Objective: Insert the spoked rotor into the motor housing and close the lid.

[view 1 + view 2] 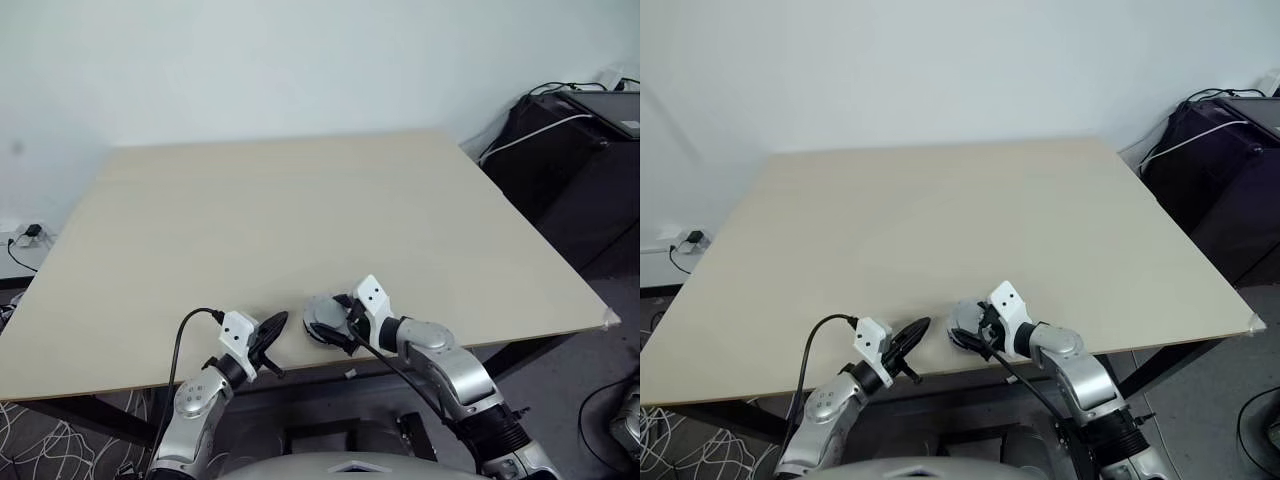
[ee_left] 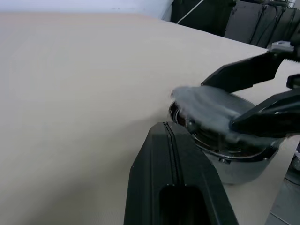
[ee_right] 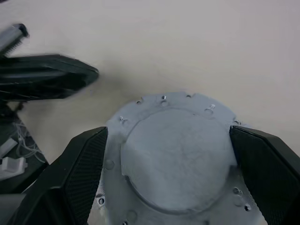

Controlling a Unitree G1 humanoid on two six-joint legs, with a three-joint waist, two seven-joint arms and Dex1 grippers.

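A flat grey round lid with small screw holes along its rim sits between the two black fingers of my right gripper, which is shut on it. The lid hangs tilted just over the silver round motor housing, which stands on the table close to its front edge. My left gripper is shut and empty, level with the tabletop, its tip a short way left of the housing. The spoked rotor is hidden.
The housing stands near the table's front edge. Black equipment with cables stands off the table's far right corner. A power strip lies on the floor to the left.
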